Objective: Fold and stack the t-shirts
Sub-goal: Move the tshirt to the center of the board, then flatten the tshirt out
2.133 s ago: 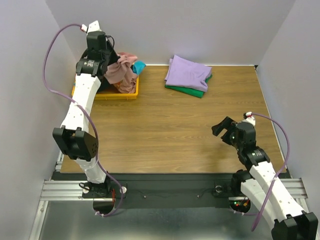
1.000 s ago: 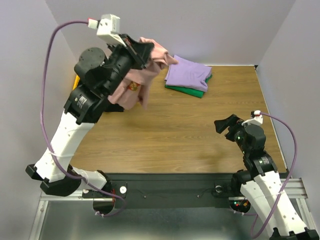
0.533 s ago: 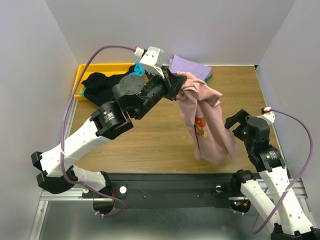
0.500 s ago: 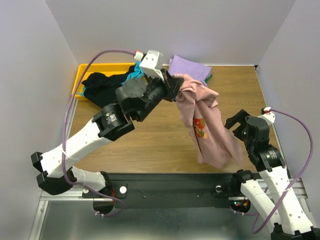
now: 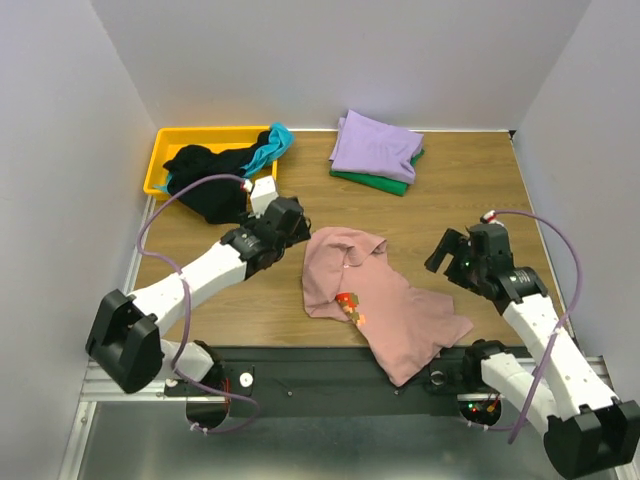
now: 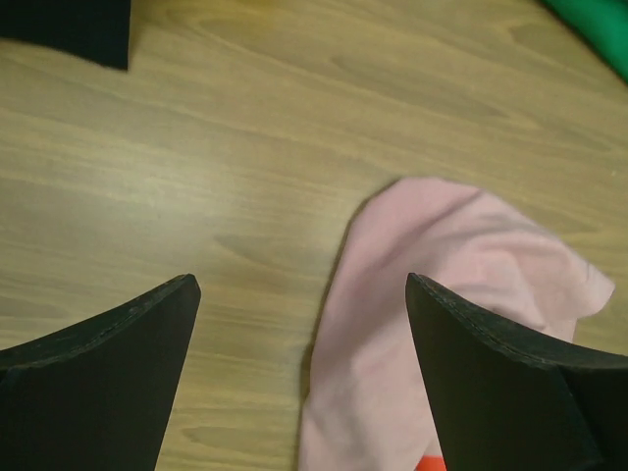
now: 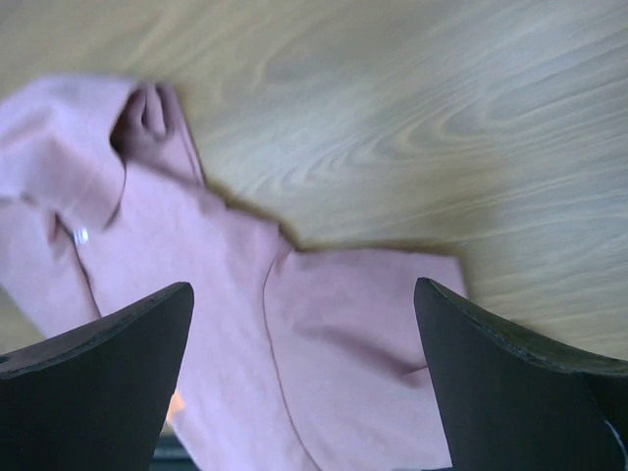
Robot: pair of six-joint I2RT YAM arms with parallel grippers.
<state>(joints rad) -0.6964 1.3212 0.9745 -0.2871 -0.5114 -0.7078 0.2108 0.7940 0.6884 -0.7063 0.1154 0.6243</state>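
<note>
The dusty-pink t-shirt (image 5: 372, 302) lies crumpled on the wooden table, print partly showing, its lower end draped over the near edge. My left gripper (image 5: 298, 228) is open just left of its collar end, and nothing is between its fingers. In the left wrist view the pink t-shirt (image 6: 451, 285) lies under the right finger (image 6: 491, 373). My right gripper (image 5: 441, 256) is open beside the shirt's right side, above the pink cloth (image 7: 294, 334). A folded lavender t-shirt (image 5: 375, 143) rests on a green one (image 5: 378, 184) at the back.
A yellow bin (image 5: 188, 140) at the back left holds a black t-shirt (image 5: 205, 188) that spills onto the table and a teal one (image 5: 268, 148). Grey walls close in both sides. Bare wood lies between the pink shirt and the stack.
The left arm swung the pink shirt out of the bin, across to the front middle, then opened and dropped it. The right arm shifted slightly toward it.
</note>
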